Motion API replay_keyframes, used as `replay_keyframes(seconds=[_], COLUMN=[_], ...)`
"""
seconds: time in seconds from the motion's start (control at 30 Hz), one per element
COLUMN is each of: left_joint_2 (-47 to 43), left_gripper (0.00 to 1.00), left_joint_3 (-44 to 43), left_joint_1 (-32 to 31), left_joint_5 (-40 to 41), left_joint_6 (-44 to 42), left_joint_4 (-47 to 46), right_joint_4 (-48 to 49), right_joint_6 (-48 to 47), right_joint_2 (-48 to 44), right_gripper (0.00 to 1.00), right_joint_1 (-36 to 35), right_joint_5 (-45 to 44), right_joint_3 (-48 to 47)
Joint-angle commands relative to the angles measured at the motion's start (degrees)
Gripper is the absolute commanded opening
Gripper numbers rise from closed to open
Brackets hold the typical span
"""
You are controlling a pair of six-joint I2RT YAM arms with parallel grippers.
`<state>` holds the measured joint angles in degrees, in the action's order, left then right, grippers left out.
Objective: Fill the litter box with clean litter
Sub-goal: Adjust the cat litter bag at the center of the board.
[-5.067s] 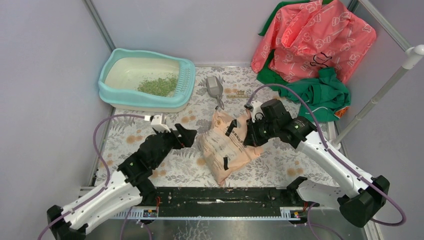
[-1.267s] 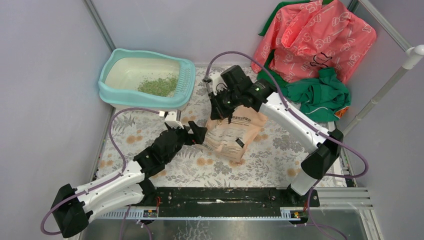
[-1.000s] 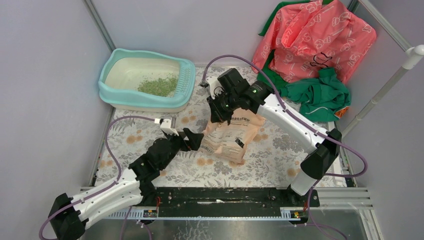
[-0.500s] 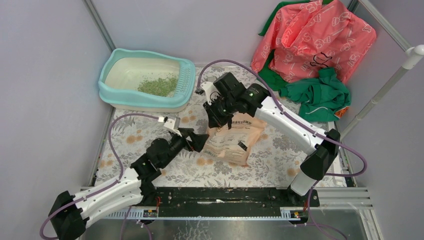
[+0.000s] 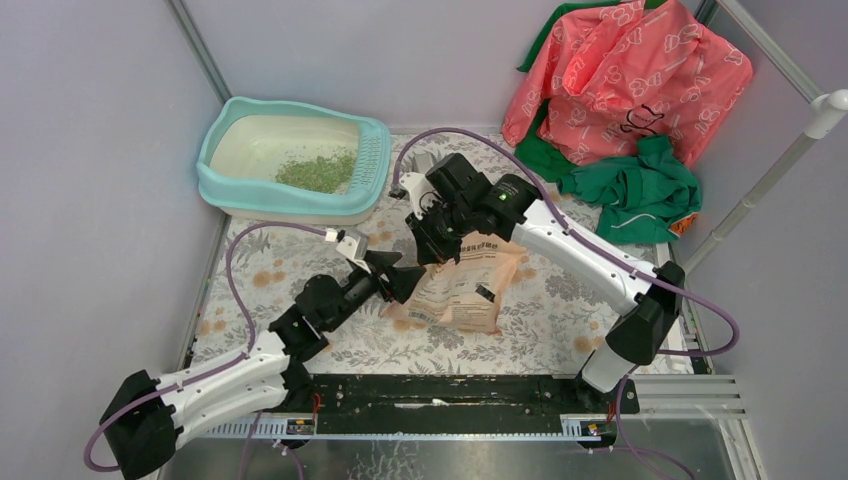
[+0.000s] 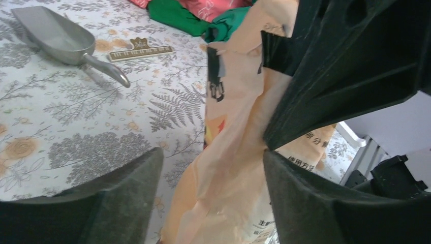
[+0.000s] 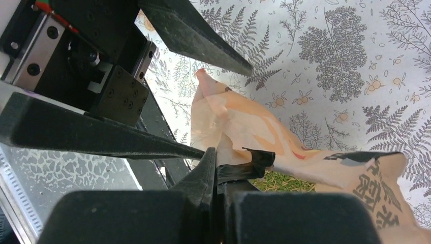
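Walls: three flat, matte, pale lilac-grey panels: back wall, left wall, right wall.
Frame: thin grey metal strut runs up the back-left corner; white round tube post slants along the right side.
Table cover: white cloth printed with grey ferns and small orange flowers, lying flat.
Near edge: black rail across the table's width; textured silvery plate in front of it.
Light: even, diffuse; shadows soft.
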<state>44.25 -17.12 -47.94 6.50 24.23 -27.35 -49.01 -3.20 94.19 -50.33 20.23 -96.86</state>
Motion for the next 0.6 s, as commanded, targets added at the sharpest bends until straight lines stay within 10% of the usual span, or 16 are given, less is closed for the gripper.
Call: replay_keyframes(seconds=[0.0, 0.33, 0.57], left_joint_2=[2.23, 3.71, -0.81], left_gripper=[0.75, 0.21, 0.19], left_joint_3=[-1.38, -1.3, 0.89], left_joint_1=[0.18, 0.2, 0.26], left_joint_5=[-2.55, -4.28, -3.56], left_joint_6=[-1.8, -1.57, -1.37], left_joint_4=[-6.65, -6.57, -5.1], right_joint_4=[4.18, 3.1, 2.44], right_joint_6=[-0.5, -1.8, -2.07], right_joint_2=[-4.6, -5.24, -5.93], right_gripper=[0.0, 0.02, 0.41], right_joint_1=[-0.74, -0.72, -0.65], right_joint_5=[3.66, 3.35, 1.86], right_joint_3=[-0.45, -0.55, -1.01])
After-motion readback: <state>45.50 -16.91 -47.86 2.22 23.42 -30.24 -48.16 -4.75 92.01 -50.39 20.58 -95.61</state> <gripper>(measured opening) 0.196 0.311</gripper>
